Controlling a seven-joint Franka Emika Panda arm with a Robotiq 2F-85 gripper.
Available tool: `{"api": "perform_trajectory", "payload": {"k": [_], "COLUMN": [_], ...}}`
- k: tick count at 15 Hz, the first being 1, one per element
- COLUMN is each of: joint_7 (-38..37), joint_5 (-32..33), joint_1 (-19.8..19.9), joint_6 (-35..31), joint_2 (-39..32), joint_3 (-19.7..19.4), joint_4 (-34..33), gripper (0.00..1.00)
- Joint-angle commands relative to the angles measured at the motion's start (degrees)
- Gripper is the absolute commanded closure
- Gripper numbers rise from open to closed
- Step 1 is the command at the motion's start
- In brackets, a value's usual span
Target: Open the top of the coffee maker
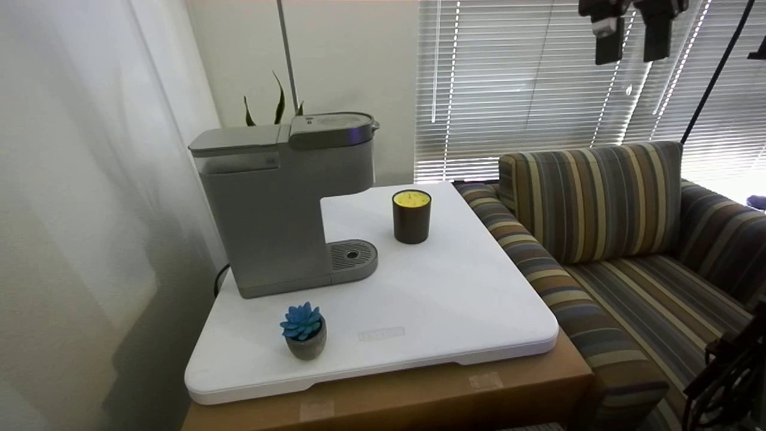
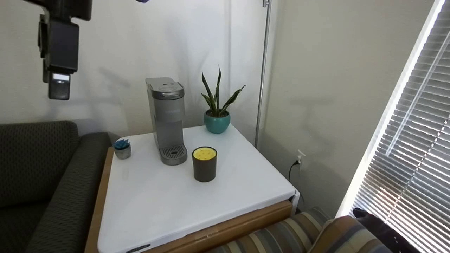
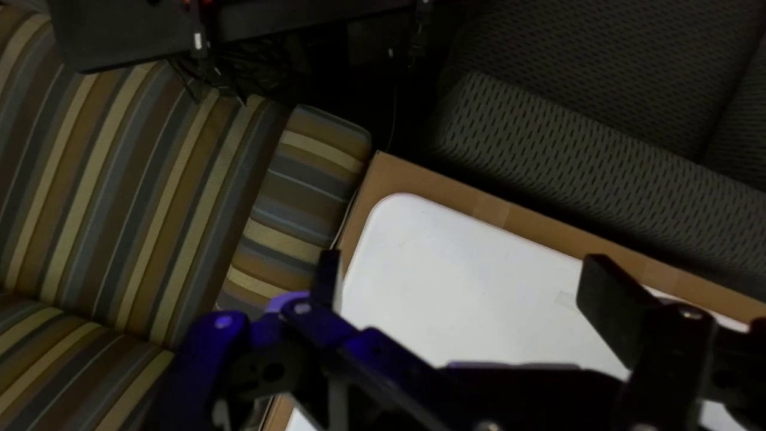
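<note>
The hand (image 1: 633, 49), spread wide, is hanging clear of the machine (image 1: 275, 224); the lid (image 1: 332, 129) is lying down, seemingly flush.

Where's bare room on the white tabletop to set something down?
Biggest bare patch: the white rounded-corner tabletop between the dark cylindrical candle jar, the small blue succulent in grey pot and the striped fabric armchair. Crowded: narrow gaps from the boxy grey plastic coffee maker to jar, succulent and round teal plant pot.
</note>
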State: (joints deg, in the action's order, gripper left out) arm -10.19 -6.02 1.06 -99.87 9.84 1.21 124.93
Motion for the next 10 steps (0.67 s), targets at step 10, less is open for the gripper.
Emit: {"api": "perform_trajectory", "payload": {"k": [10], "joint_7": [-5.64], "joint_5": [-25.39], "joint_1": [0.66], "joint_6": [-15.37], "joint_2": [-10.36], "joint_3": [-2.84], "joint_4": [-2.51], "gripper": [0.00]}}
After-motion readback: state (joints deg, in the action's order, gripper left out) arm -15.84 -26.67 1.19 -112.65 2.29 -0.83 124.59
